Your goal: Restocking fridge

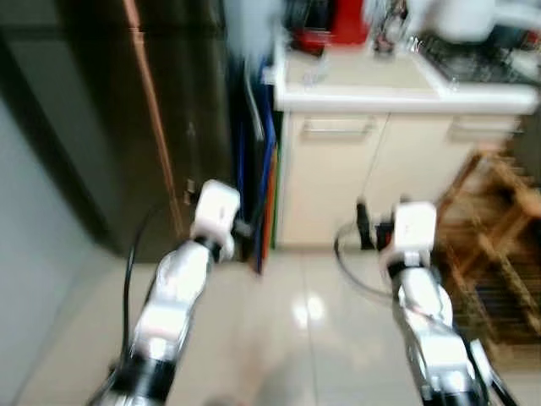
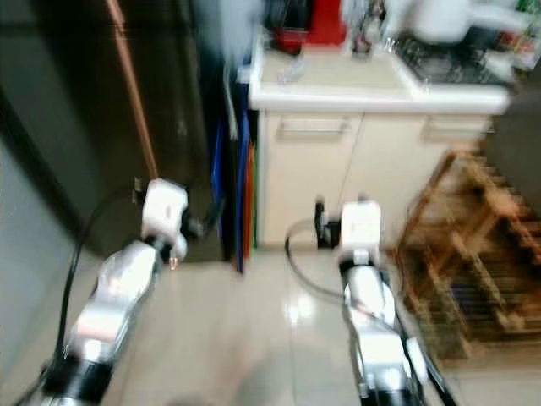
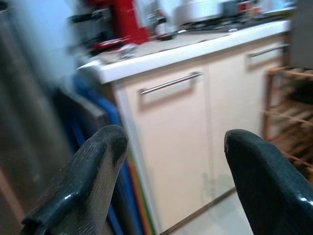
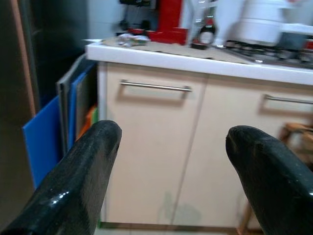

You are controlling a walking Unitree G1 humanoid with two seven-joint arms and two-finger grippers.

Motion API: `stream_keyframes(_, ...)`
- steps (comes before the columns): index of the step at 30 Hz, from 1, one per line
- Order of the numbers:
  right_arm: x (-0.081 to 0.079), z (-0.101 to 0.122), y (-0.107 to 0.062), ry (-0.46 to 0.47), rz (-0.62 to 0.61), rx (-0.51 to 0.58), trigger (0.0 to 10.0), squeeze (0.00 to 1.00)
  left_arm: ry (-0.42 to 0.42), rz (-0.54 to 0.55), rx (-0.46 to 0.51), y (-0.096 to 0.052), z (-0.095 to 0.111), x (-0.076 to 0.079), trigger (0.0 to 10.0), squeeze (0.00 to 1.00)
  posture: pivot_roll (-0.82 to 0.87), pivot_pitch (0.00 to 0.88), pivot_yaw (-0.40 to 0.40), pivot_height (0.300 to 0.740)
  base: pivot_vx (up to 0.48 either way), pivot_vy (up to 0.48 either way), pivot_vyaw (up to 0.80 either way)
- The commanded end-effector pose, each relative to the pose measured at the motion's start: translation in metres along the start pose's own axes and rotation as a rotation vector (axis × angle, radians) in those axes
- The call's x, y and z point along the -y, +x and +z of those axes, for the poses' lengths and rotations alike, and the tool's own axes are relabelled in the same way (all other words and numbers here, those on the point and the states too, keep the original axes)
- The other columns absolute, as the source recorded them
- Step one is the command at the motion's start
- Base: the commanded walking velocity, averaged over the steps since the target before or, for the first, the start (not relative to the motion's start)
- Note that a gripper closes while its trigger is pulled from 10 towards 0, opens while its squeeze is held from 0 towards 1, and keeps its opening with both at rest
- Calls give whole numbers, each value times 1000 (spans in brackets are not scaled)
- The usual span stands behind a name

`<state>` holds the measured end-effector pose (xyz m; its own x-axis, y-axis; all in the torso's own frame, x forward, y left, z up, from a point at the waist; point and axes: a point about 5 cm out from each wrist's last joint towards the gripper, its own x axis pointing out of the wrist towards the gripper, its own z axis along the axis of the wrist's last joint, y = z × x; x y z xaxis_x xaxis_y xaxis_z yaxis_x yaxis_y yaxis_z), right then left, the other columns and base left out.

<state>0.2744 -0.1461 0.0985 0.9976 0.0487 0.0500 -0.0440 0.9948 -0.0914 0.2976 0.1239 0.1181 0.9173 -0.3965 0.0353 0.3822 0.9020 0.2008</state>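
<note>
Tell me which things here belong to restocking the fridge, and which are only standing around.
For the job:
- fridge, dark, door shut
- left gripper, open, empty
- right gripper, open, empty

Only standing around:
- cabinet
- red appliance on the counter
- blue boards beside the fridge
- wooden rack

Both silver arms reach forward and slightly upward from the bottom of the head views, well apart, each ending in a white wrist block. The left arm (image 1: 173,296) angles a little toward the right as it rises; the right arm (image 1: 427,326) angles a little toward the left. The left gripper (image 3: 173,161) has its two black fingers (image 3: 93,171) spread wide with nothing between them. The right gripper (image 4: 168,161) likewise holds its fingers (image 4: 264,166) wide apart and empty.
</note>
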Motion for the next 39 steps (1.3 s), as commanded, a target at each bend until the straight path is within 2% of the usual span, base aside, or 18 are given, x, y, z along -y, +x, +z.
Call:
stream_keyframes(1,5,2,2,-14,-9,11,10000,0,-1,-34,35,4,6,5,10000,0,73,10,21,740,0,-461,-712)
stream_keyframes(12,8,2,5,-19,-26,19,10000,0,-4,-106,84,8,14,8,10000,0,72,13,23,740,0,-464,-711)
stream_keyframes(17,9,3,5,-19,-30,25,10000,0,20,-101,86,11,14,7,10000,0,71,14,23,740,0,-452,-716)
stream_keyframes(19,9,3,5,-19,-31,26,10000,0,70,-105,74,12,13,8,10000,12,70,12,24,740,300,-371,-719)
stream_keyframes(24,10,3,5,-19,-35,30,10000,0,61,-91,68,13,12,6,10000,16,68,11,25,740,363,-309,-719)
stream_keyframes(30,10,3,4,-27,-31,42,10000,0,64,-65,55,15,11,1,10000,8,67,4,27,740,454,0,-717)
stream_keyframes(39,13,2,1,-43,-32,48,10000,0,88,-21,43,12,5,-3,10000,0,66,2,27,740,367,0,0)
